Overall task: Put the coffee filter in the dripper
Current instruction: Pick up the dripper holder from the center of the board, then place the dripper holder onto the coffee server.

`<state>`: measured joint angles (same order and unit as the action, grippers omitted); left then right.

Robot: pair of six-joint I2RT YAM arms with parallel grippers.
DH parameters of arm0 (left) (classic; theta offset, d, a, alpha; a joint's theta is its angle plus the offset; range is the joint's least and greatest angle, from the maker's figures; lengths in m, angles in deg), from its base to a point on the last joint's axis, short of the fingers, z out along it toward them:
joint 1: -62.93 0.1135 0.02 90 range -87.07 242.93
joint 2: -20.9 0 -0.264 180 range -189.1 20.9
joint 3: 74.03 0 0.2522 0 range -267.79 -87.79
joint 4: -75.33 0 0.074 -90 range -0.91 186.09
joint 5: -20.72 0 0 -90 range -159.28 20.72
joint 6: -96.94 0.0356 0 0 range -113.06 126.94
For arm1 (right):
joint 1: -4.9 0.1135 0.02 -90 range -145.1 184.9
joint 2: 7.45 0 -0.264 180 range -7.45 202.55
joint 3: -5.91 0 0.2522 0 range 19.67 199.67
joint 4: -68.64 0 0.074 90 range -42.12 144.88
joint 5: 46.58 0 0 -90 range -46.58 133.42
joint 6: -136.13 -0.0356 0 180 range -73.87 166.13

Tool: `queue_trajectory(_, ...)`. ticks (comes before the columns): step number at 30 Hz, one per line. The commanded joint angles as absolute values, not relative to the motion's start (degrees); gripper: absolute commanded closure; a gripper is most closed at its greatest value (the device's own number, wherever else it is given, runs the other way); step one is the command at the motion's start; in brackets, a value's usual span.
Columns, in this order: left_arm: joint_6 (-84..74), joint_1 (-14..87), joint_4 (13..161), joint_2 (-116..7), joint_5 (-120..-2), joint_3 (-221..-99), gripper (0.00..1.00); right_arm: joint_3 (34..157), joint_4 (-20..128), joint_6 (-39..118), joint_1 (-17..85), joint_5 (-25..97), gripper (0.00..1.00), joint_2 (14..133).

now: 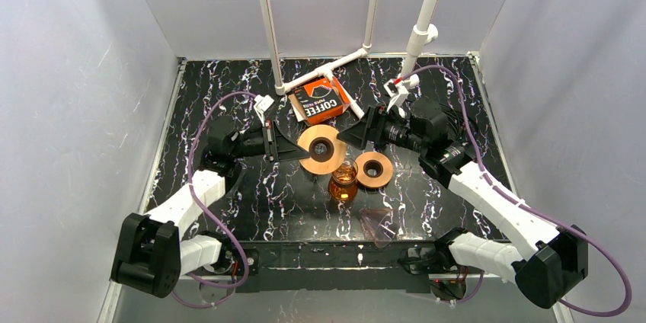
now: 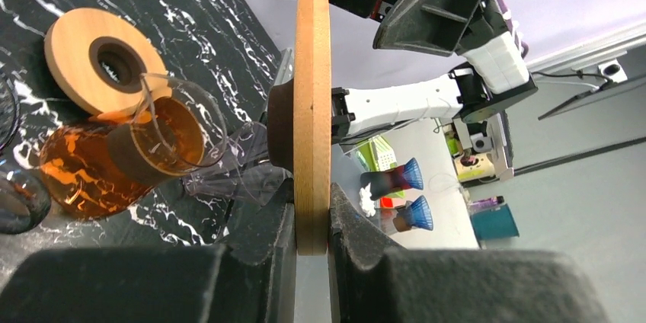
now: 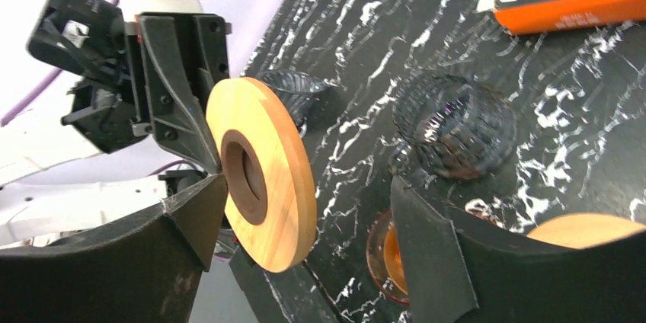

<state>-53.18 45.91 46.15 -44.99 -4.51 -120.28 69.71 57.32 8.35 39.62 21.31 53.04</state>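
Walls (image 1: 76, 71): plain white, closing in three sides.
Table (image 1: 213, 94): black marble with white veins.
Box (image 1: 324, 100): orange, marked COFFEE, lying flat at back centre, behind both claws and apart from them. I cannot make out a loose filter.
Ring (image 1: 320, 149): wooden with a dark collar in its hole, held tilted above the middle of the table, collar side down.
Left claw (image 2: 311, 209): clamped on the ring's rim, one finger pressed on each flat face.
Right claw (image 3: 305, 190): jaws spread wide, facing the left claw with the ring between its fingers. One tip is just beside the rim and I cannot tell if it touches. The other is clearly apart.
Second ring (image 1: 374, 169): flat on the table, under the right claw's side.
Carafe (image 1: 343, 182): amber glass, just beside the second ring, in front of the held ring.
Cone (image 1: 378, 224): clear, lying near the front edge, well apart from both claws.
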Motion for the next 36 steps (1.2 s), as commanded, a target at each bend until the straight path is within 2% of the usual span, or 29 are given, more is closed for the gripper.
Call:
queue_trajectory(1,-49.8,47.0,53.6,-43.3,-4.5,-121.1,1.0,71.6,51.6,11.3,39.3,25.7,0.09,52.6)
queue_trajectory(4,-48.9,47.3,56.7,-44.7,-4.8,-121.5,1.0,72.2,48.0,12.5,39.2,28.0,0.02,52.4)
queue_trajectory(13,-48.2,48.3,70.8,-43.8,-9.8,-125.7,1.0,75.6,43.2,7.5,38.7,32.8,0.01,54.3)
queue_trajectory(16,-41.1,48.3,86.2,-41.9,-14.6,-130.6,1.0,77.5,39.8,7.0,38.7,34.7,0.02,53.5)
queue_trajectory(18,-32.6,48.4,101.6,-40.9,-20.0,-136.1,1.0,78.5,37.3,7.3,38.6,36.8,0.02,52.6)
queue_trajectory(21,-25.7,48.4,112.5,-38.8,-27.3,-141.1,1.0,79.1,34.6,8.6,38.6,38.9,0.02,51.7)
queue_trajectory(26,-22.9,48.4,113.9,-34.2,-30.1,-141.1,1.0,78.4,33.4,9.3,38.6,38.9,0.02,52.1)
queue_trajectory(36,-22.4,48.4,122.7,-29.0,-31.9,-144.0,1.0,79.2,29.0,7.6,38.6,31.1,0.02,53.6)
